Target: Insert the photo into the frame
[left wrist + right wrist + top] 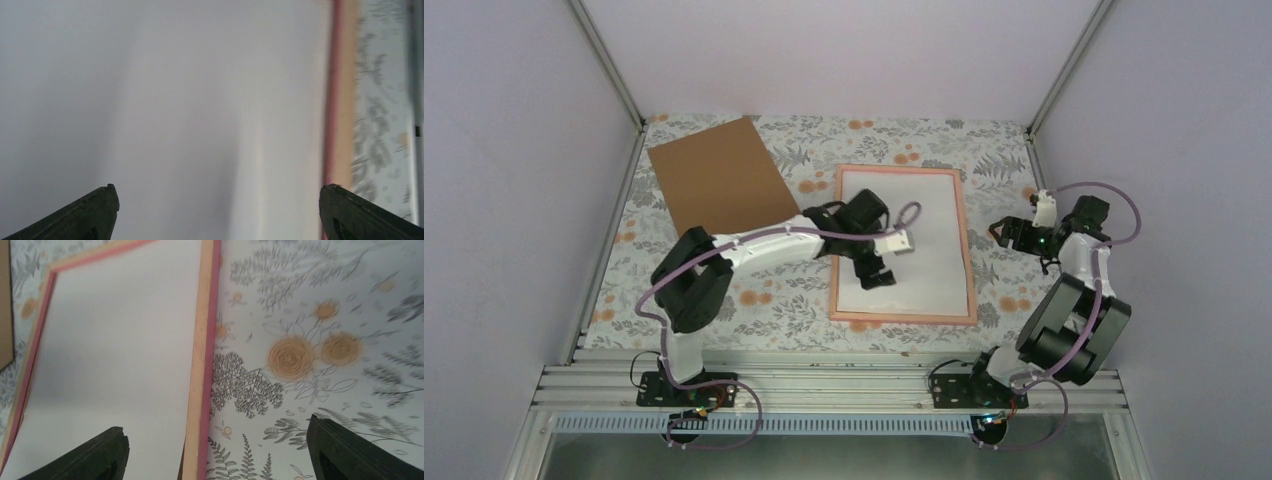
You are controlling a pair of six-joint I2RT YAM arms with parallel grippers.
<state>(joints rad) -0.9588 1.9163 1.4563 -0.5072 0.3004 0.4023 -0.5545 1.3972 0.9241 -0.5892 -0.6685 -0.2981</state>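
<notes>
Pink frame (pixel 968 250) is lying flat on the table (pixel 764 300), right of centre. A white sheet (pixel 934 240) is filling its opening, probably the photo sitting face down, since you're seeing no sunset side anywhere. Your left gripper (pixel 217 192) is hovering over that sheet with jaws spread wide and gripping nothing, so the sheet is resting on its own. Your right gripper (pixel 215 424) is hanging just beside the frame's right rail, jaws spread and empty, likely guarding that edge. Brown cardboard (pixel 719 175) is sitting at the far-left corner, out of the way.
</notes>
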